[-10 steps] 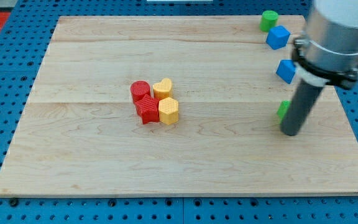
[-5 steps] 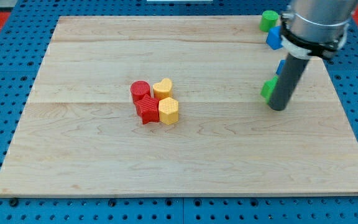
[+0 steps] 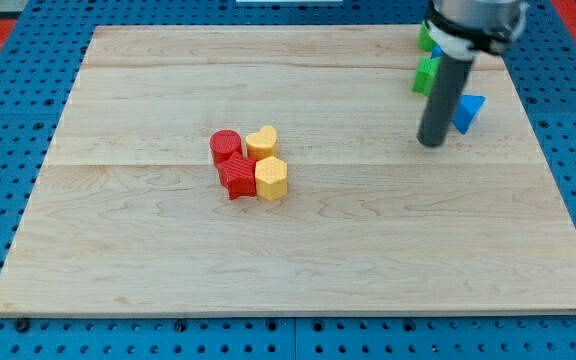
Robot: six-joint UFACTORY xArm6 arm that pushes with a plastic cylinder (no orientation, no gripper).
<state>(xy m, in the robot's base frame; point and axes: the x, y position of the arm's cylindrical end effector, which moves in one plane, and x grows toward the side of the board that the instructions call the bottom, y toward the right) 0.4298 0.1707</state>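
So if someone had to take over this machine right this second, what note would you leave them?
My tip rests on the wooden board at the view's upper right, just left of a blue block and below a green block.
Another green block and a further blue one sit behind the arm, mostly hidden.
Mid-board cluster, apart from the tip: red cylinder, red star-like block, yellow heart, yellow hexagon.

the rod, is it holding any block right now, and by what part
Nothing is held. My tip rests on the board, close to the blue block on the view's right but apart from it. A green block sits behind the rod, higher in the view.
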